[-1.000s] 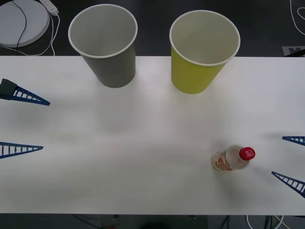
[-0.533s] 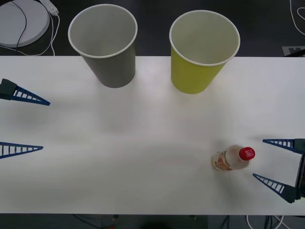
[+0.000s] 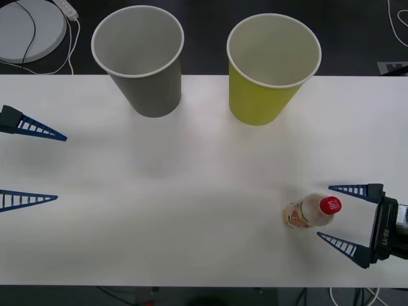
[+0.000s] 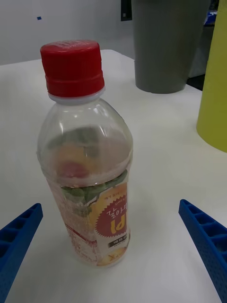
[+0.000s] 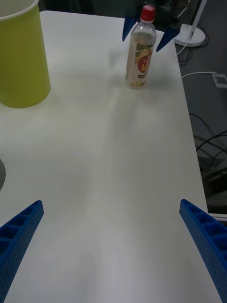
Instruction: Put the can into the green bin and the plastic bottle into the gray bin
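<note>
The plastic bottle (image 3: 310,212) stands upright near the table's front right, clear with a red cap and an orange-white label. My right gripper (image 3: 324,212) is open, its blue fingertips on either side of the bottle without touching it. The right wrist view has the bottle (image 4: 87,156) close ahead, left of centre between the open fingers (image 4: 19,236). The gray bin (image 3: 140,60) and the green bin (image 3: 271,70) stand side by side at the table's far edge. My left gripper (image 3: 61,167) waits open at the left side. The can is out of view.
The white table (image 3: 191,191) is bare between the bins and the bottle. A white round disc with cables (image 3: 29,29) lies on the floor beyond the far left corner. In the left wrist view, cables (image 5: 208,142) trail on the floor past the table's edge.
My right gripper has come in from the right edge toward the bottle until its fingertips flank it. The bottle, both bins and the left gripper have not moved.
</note>
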Robot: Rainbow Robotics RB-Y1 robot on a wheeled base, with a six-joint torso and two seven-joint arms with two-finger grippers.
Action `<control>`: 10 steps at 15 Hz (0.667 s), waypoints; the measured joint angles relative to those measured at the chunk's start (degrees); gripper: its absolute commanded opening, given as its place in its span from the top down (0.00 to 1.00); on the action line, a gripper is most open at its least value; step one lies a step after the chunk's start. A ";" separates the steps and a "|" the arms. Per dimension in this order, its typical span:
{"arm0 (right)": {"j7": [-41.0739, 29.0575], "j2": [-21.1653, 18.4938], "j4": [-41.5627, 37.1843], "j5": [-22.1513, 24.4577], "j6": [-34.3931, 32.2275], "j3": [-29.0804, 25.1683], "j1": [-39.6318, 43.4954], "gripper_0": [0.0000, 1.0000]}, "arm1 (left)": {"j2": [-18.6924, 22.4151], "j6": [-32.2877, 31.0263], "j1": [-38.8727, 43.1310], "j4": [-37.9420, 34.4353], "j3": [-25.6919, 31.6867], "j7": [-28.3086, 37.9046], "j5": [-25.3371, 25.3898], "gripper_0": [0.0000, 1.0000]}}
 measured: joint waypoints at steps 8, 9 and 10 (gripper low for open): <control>0.97 2.78 -0.01 3.17 0.05 0.55 -2.40 0.00 | 0.00 0.00 0.00 0.00 0.00 0.00 0.00 0.00; 0.86 2.93 -0.01 3.22 0.01 0.93 -2.66 0.00 | 0.00 0.00 0.00 0.00 0.00 0.00 0.00 0.00; 0.69 2.96 -0.01 3.22 -0.03 1.29 -2.93 0.00 | 0.00 0.00 0.00 0.00 0.00 0.00 0.00 0.00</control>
